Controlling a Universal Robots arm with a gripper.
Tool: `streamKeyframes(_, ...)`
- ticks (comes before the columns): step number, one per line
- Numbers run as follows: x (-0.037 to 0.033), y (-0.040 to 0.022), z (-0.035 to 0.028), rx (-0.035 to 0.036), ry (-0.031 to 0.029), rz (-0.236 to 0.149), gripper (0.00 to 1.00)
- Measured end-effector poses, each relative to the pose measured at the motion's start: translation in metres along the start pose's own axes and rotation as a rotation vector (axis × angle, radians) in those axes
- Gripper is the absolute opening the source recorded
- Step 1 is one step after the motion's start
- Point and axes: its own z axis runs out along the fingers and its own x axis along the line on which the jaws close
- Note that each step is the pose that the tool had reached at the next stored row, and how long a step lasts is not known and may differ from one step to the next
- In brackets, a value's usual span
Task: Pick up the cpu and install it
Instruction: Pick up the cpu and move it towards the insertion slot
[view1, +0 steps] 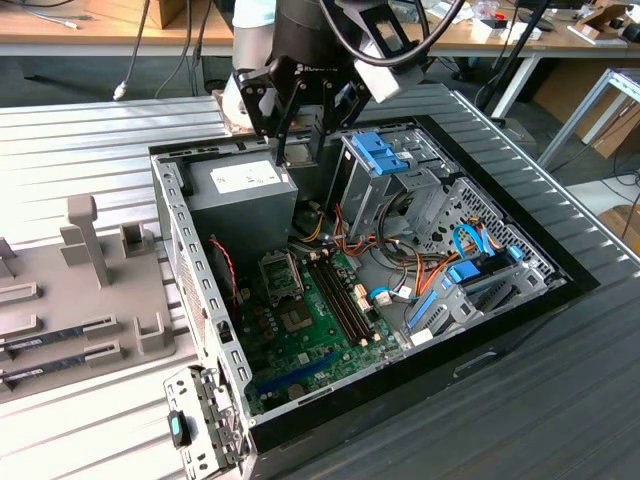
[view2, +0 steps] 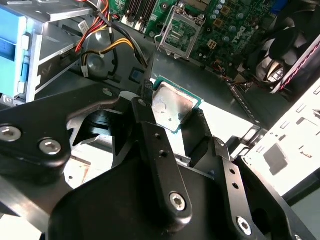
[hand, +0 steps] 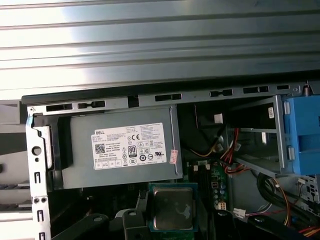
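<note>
The cpu (view2: 170, 102) is held in the air, between the two black fingers (view2: 146, 112) of the gripper (view2: 174, 112). The fingers are closed on its edges. You can see its silvery top and its thin green border in both wrist views.

In the exterior view the gripper (view1: 290, 140) hangs above the grey power supply (view1: 245, 195), at the far side of the open computer case (view1: 190, 300). In the first wrist view the cpu (hand: 172, 207) shows near the labelled face of this power supply (hand: 120, 150).

Further out, the green motherboard (view1: 310, 320) lies on the floor of the case. Its metal-framed socket (view2: 176, 31) is well apart from the cpu. The memory slots (view1: 340, 290) stand just beside the socket. A blue drive cage (view1: 380, 155) is at the exterior view's right of the gripper. A grey fixture tray (view1: 80, 300) lies outside the case, on the exterior view's left.
</note>
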Motion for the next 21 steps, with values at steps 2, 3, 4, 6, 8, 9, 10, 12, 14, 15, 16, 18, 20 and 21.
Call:
streamKeyframes(2,-0.0001,-0.0030,0.0011,0.0001,0.0001,0.000,0.47)
streamKeyframes(3,-0.0002,-0.0043,0.0015,0.0000,0.0000,0.000,0.47)
streamKeyframes(4,-0.0003,-0.0056,0.0018,0.0000,0.0000,0.000,0.47)
streamKeyframes(6,-0.0004,-0.0073,0.0023,0.0000,0.0000,0.000,0.47)
streamKeyframes(8,-0.0005,-0.0088,0.0027,0.0000,0.0000,0.000,0.47)
streamKeyframes(9,-0.0005,-0.0098,0.0031,0.0000,0.0000,0.000,0.47)
streamKeyframes(10,-0.0006,-0.0102,0.0033,-0.0001,-0.0001,0.000,0.47)
streamKeyframes(12,-0.0006,-0.0114,0.0037,0.0000,0.0000,0.000,0.47)
streamKeyframes(14,-0.0007,-0.0126,0.0043,0.0001,0.0000,0.000,0.47)
streamKeyframes(15,-0.0007,-0.0132,0.0047,0.0000,0.0000,0.000,0.47)
streamKeyframes(16,-0.0008,-0.0143,0.0052,0.0000,0.0000,0.000,0.47)
streamKeyframes(18,-0.0008,-0.0151,0.0056,0.0000,0.0000,0.000,0.47)
streamKeyframes(20,-0.0009,-0.0169,0.0065,0.0000,0.0000,0.000,0.47)
streamKeyframes(21,-0.0010,-0.0176,0.0068,0.0000,0.0000,0.000,0.47)
